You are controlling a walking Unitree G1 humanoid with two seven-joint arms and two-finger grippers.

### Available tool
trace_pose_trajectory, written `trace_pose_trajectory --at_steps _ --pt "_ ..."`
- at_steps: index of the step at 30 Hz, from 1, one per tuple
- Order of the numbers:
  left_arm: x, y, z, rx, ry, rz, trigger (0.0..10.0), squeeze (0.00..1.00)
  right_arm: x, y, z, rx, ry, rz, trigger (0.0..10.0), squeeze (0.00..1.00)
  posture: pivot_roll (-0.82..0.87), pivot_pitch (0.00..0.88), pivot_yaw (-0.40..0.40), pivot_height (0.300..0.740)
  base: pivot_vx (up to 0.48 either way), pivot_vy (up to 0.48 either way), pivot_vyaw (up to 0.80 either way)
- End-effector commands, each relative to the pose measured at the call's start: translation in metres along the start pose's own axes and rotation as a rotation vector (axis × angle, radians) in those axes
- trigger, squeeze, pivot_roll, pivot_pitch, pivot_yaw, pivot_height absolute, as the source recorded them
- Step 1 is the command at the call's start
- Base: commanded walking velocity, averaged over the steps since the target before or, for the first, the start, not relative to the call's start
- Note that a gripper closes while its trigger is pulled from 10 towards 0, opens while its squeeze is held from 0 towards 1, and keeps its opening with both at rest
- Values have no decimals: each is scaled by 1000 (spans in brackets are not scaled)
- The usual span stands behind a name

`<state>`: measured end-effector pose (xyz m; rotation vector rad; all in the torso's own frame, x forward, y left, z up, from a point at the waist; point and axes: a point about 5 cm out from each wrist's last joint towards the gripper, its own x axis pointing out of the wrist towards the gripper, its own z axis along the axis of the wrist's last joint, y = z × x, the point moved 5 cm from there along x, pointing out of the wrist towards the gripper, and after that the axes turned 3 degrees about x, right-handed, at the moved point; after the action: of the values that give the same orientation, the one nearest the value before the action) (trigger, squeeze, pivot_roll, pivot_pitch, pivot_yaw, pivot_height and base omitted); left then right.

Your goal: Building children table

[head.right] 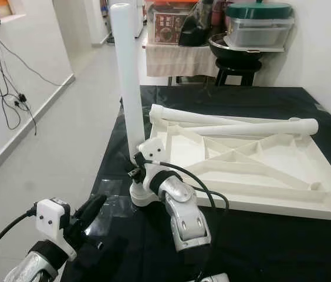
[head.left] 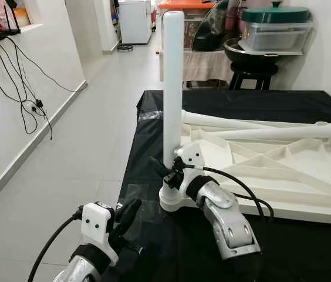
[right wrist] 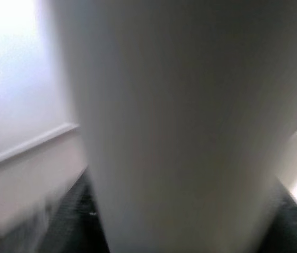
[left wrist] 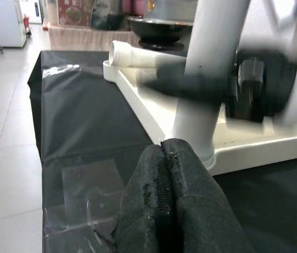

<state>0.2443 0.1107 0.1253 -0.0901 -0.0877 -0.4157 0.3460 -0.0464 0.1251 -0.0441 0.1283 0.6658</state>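
Note:
A white children's table top (head.left: 283, 170) lies upside down on a black-covered surface (head.left: 154, 117). One white leg (head.left: 172, 88) stands upright in the socket at its near left corner (head.left: 174, 202). My right gripper (head.left: 166, 173) is open at this leg just above the socket, and the leg's blurred white surface (right wrist: 180, 126) is very close in the right wrist view. Two more white legs (head.left: 283, 132) lie across the table top. My left gripper (head.left: 131, 208) is low at the front left, short of the socket corner. Its fingertips (left wrist: 165, 150) are pressed together, holding nothing.
The black surface's left edge (head.left: 131, 147) drops to a light tiled floor (head.left: 83, 135). Cables (head.left: 22, 88) hang on the left wall. Behind stand a dark stool with a bowl (head.left: 250, 56) and lidded containers (head.left: 274, 26), plus a white appliance (head.left: 135, 20).

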Motion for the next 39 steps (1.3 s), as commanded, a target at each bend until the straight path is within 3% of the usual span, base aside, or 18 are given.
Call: trace_pose_trajectory --at_steps 1,2,4,5,6,7,8,9,10,13,19,20,21,22,28,35,38,39 --pt "0 1 -1 6 6 2 10000 0 2 14 11 8 -34 167 10000 1000 1 52 11 740 0 0 0" --pt "0 1 -1 6 6 2 10000 0 2 14 11 8 -34 167 10000 1000 1 52 11 740 0 0 0" --pt "1 1 -1 5 5 2 10000 0 0 32 37 21 -114 441 10000 1000 -2 47 13 740 0 0 0" --pt "2 1 -1 5 4 1 10000 0 -2 36 44 24 -132 519 10000 1000 -2 47 13 740 0 0 0" --pt "2 1 -1 5 4 1 10000 0 -2 36 44 24 -132 519 10000 1000 -2 47 13 740 0 0 0" --pt "2 1 -1 4 4 1 10000 0 -5 36 53 -40 -128 659 10000 765 2 46 13 740 0 0 0" --pt "2 1 -1 4 4 1 10000 0 -5 36 53 -40 -128 659 10000 765 2 46 13 740 0 0 0" --pt "2 1 -2 4 3 1 10000 0 -6 35 55 -78 -116 727 10000 0 6 40 14 740 0 0 0" --pt "2 1 -2 4 3 1 10000 0 -6 35 55 -78 -116 727 10000 0 6 40 14 740 0 0 0" --pt "3 2 -2 4 4 1 10000 0 -11 33 55 -121 -46 908 10000 0 12 38 17 740 0 0 0" --pt "3 1 -3 5 5 0 10000 0 -10 29 60 -68 23 1040 10000 0 17 36 19 740 0 0 0" --pt "3 1 -3 5 6 0 10000 0 -8 28 61 -56 31 1053 6235 0 17 36 19 740 0 0 0" --pt "3 1 -3 5 6 0 10000 0 -7 28 62 -51 37 1060 6235 0 17 36 19 740 0 0 0" --pt "3 1 -3 5 6 -1 10000 0 -7 27 61 -51 47 1075 0 0 19 37 19 740 0 0 0" --pt "3 0 -3 4 6 -1 10000 0 -5 25 59 -45 52 1089 0 0 18 40 18 740 0 0 0" --pt "3 -1 -2 3 3 -2 10000 0 -6 14 53 -47 23 1019 0 0 14 46 17 740 0 0 0" --pt "2 -1 -2 2 3 -2 10000 0 -2 -1 57 -7 -45 845 0 0 8 50 17 740 0 0 0" --pt "1 -2 -1 2 3 -2 10000 0 6 -4 48 1 -36 685 0 0 15 53 0 740 0 0 0"
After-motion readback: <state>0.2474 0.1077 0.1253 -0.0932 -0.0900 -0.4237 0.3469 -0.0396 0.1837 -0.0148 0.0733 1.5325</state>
